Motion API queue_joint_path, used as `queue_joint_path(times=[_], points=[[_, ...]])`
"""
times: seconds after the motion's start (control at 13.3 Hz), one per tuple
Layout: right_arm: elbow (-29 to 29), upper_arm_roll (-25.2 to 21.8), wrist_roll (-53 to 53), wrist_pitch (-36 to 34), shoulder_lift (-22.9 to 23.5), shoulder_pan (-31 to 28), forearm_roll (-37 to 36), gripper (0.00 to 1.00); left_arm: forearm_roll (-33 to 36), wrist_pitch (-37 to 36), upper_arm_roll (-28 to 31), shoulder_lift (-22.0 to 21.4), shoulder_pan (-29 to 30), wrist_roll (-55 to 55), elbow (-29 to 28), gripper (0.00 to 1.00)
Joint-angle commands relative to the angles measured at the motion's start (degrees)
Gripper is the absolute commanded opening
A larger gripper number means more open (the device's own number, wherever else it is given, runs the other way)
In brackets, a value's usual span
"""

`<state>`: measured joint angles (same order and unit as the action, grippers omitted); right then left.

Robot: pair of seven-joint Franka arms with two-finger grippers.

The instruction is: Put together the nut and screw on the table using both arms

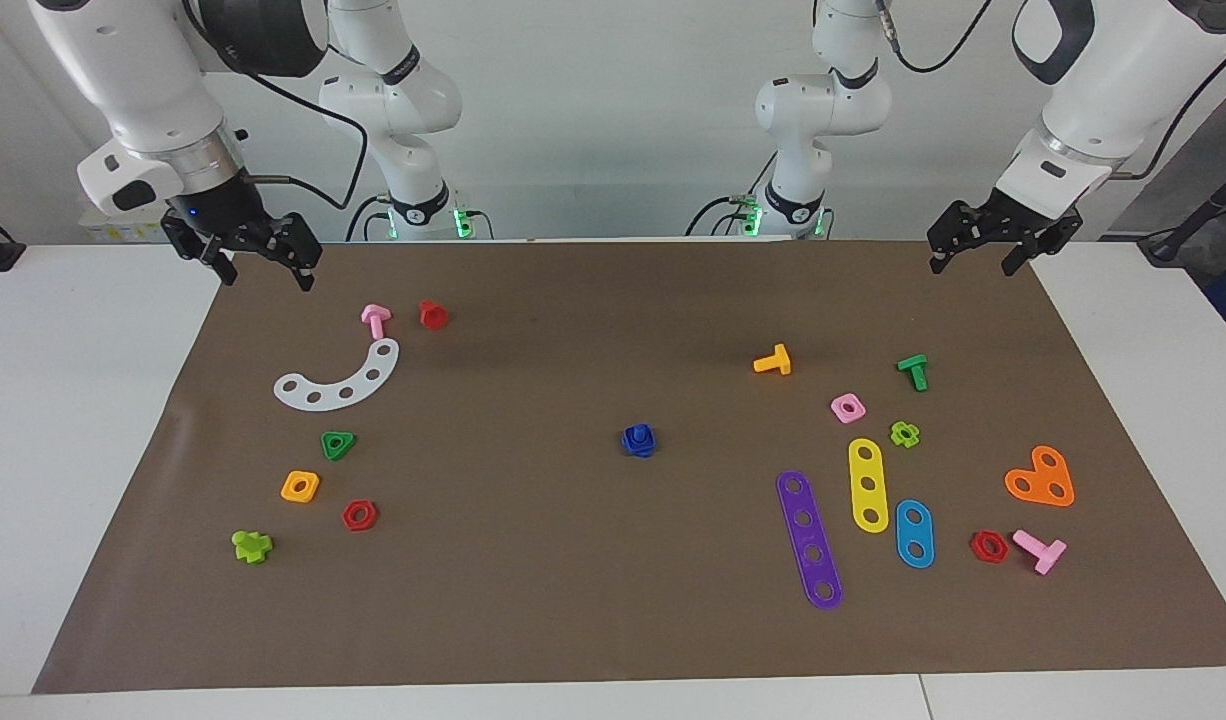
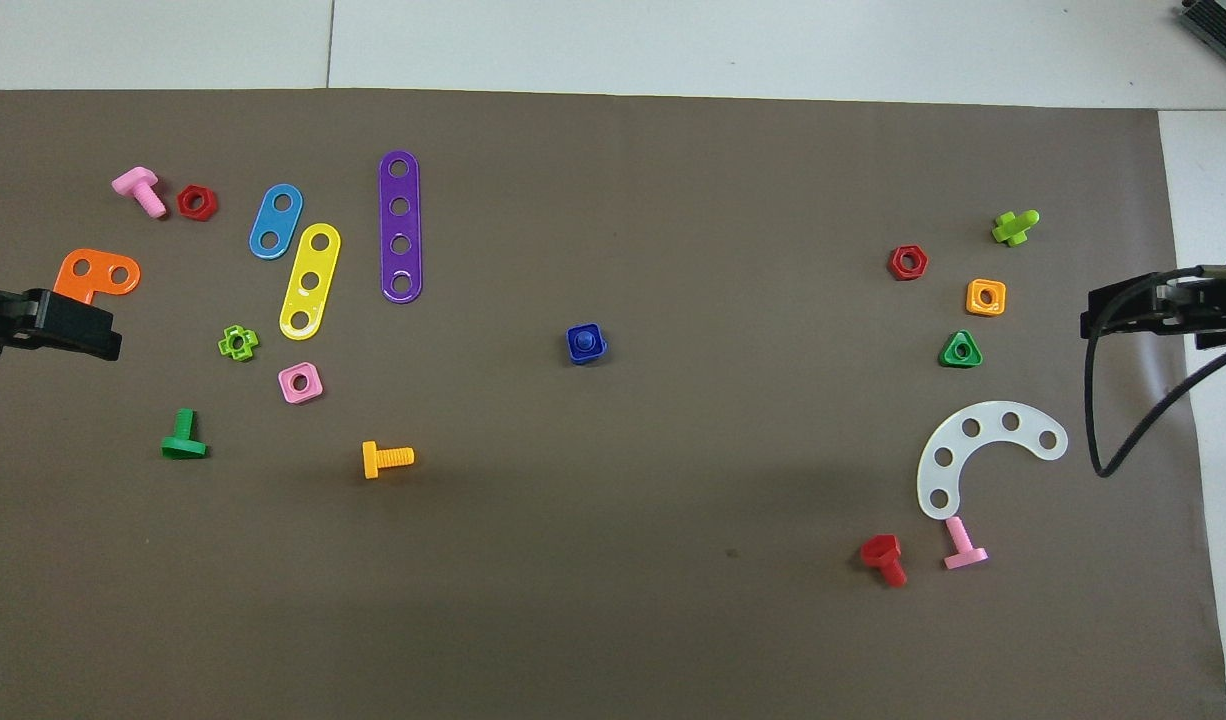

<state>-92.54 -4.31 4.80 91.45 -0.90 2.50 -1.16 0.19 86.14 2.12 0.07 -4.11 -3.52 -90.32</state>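
The dark-blue nut (image 1: 639,440) sits in the middle of the brown paper sheet on the table (image 1: 573,600), with the dark-blue screw seated in it as one stacked piece. In the overhead view the square nut (image 2: 585,343) shows a round blue stub in its centre hole; the screw's head is hidden. My right gripper (image 1: 268,268) hangs open and empty over the paper's edge nearest the right arm's base, also in the overhead view (image 2: 1123,310). My left gripper (image 1: 975,262) hangs open and empty over the edge nearest the left arm's base, also in the overhead view (image 2: 73,330).
Toward the right arm's end lie a white curved strip (image 1: 343,380), pink and red screws, a green triangular nut (image 1: 338,445), an orange square nut (image 1: 300,487) and a red nut. Toward the left arm's end lie coloured strips (image 1: 809,540), a pink square nut (image 1: 848,407), an orange plate and several screws.
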Motion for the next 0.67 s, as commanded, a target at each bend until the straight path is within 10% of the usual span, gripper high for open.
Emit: queue_joint_path(times=[0.0, 0.6], points=[[-1.0, 1.0, 0.7, 0.5, -0.8, -0.7, -0.5, 1.0, 2.4, 0.7, 0.0, -1.7, -1.3, 2.0, -2.3, 1.0], [-0.9, 1.1, 1.7, -0.9, -0.8, -0.7, -0.6, 1.0, 2.0, 2.4, 0.0, -1.7, -0.4, 1.7, -2.3, 1.0]])
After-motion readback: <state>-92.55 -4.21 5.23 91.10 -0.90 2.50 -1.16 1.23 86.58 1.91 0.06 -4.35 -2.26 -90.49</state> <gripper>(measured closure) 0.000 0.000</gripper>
